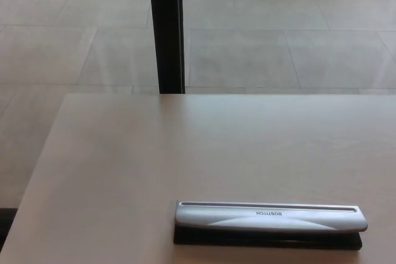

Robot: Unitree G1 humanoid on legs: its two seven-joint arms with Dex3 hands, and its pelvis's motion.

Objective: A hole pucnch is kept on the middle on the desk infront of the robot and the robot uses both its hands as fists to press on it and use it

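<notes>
The hole punch (270, 219) sits untouched on the counter (124, 171) (no robot hand shows yet), so both fists must come down on it.

Satin silver metal hole punch (270, 216) on black base, matt pale wood-look desk (124, 165).

Both robot hands out of view

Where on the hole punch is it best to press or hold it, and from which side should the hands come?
On the long silver lever, from above, one hand toward each end. The hole punch lies flat across the desk, its lever broad and raised over the black base. No hand is in view.
</notes>
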